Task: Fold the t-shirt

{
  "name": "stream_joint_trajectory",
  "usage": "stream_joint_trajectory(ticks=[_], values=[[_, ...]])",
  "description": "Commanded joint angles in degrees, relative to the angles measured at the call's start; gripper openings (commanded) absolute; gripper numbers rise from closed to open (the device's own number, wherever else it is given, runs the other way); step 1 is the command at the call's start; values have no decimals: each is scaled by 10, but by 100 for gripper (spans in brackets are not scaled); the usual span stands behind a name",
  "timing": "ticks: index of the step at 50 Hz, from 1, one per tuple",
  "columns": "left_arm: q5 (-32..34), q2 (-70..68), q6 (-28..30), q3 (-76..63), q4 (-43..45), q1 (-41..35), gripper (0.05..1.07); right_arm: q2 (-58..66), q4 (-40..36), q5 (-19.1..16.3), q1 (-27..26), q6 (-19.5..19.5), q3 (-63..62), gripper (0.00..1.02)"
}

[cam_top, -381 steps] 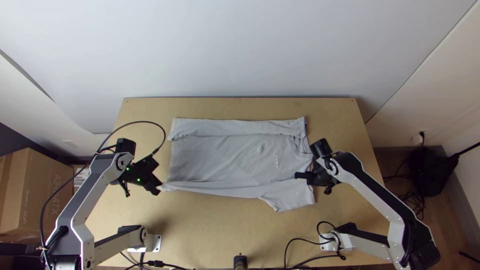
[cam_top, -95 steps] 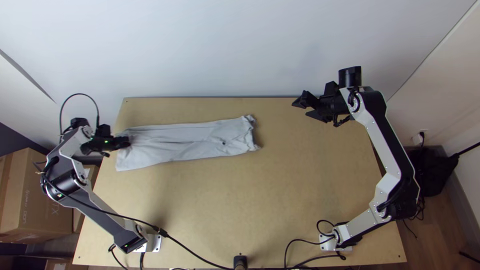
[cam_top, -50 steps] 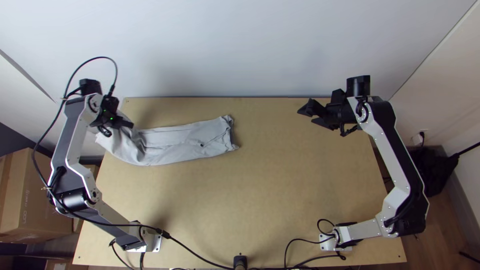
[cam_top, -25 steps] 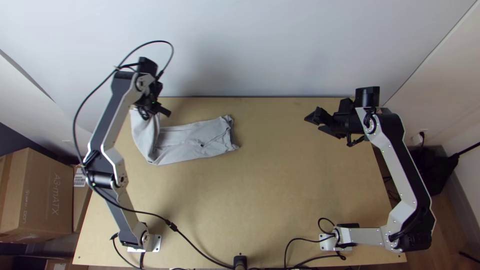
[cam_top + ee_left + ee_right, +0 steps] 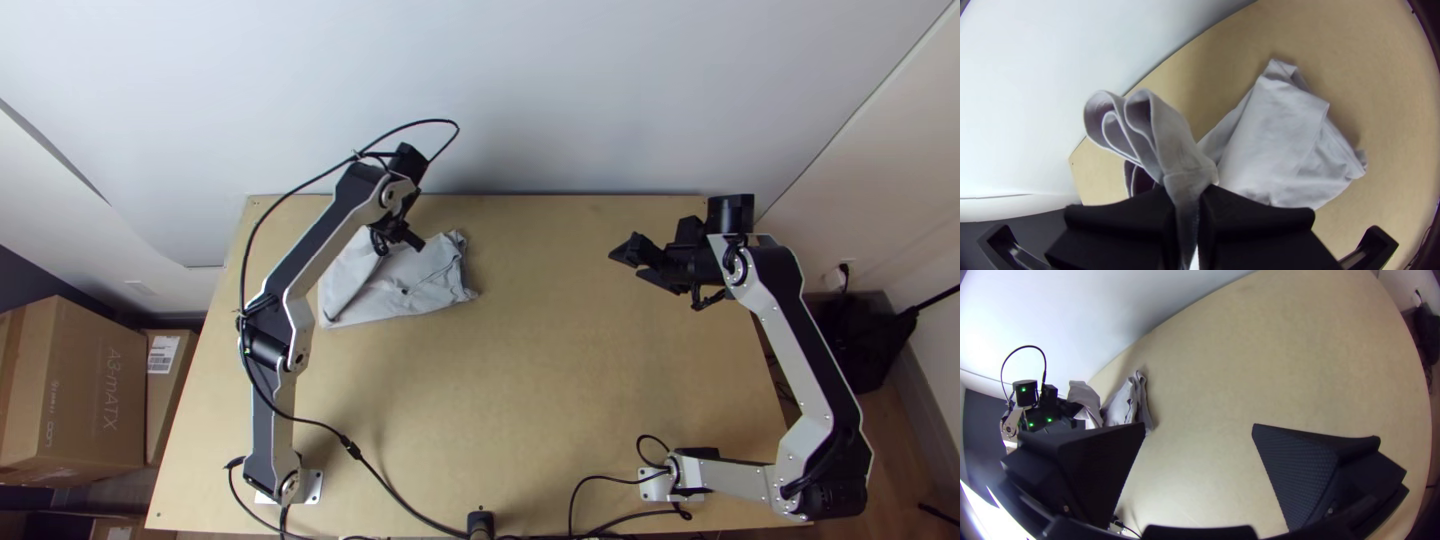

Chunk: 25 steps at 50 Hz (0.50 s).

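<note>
In the top view my left gripper [image 5: 412, 240] is over the far edge of the grey t-shirt [image 5: 420, 285], which lies as a short bundle left of the middle, its left part lifted and turned over. The left wrist view has my left gripper [image 5: 1187, 210] shut on a gathered end of the t-shirt [image 5: 1275, 145], with loose layers curling beyond the fingers. My right gripper [image 5: 632, 262] stands open over the table's right side, apart from the cloth. In the right wrist view, wide space separates the two fingers of my right gripper [image 5: 1200, 430].
The light wooden table [image 5: 520, 420] has bare surface in front of and right of the cloth. A pale wall [image 5: 520, 90] rises behind its far edge. Cardboard boxes [image 5: 70, 390] stand at the left, and a cable [image 5: 400, 500] runs by the left arm's base.
My left gripper has swung from the far left toward the middle, bringing the t-shirt's left end over the rest. The long strip is now a shorter bundle. The right arm has come somewhat nearer the table's front.
</note>
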Motion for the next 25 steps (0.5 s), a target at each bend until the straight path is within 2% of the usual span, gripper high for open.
stream_joint_trajectory(ticks=[1, 18, 20, 21, 24, 25], values=[[-17, 22, -18, 25, 13, -26, 8, -22, 11, 0, -1, -5, -23, 98], [-34, 66, -30, 37, 78, -108, 8, -41, 55, 0, 39, 4, -100, 98], [-34, 70, -30, 38, 87, -118, 11, -43, 61, 0, 46, 5, -110, 98], [-34, 72, -30, 38, 91, -122, 21, -43, 63, 0, 49, 6, -116, 98], [-35, 77, -24, 38, 92, -138, 70, -43, 69, 0, 57, 7, -131, 98], [-37, 77, -22, 38, 93, -144, 82, -43, 73, 0, 62, 8, -135, 98]])
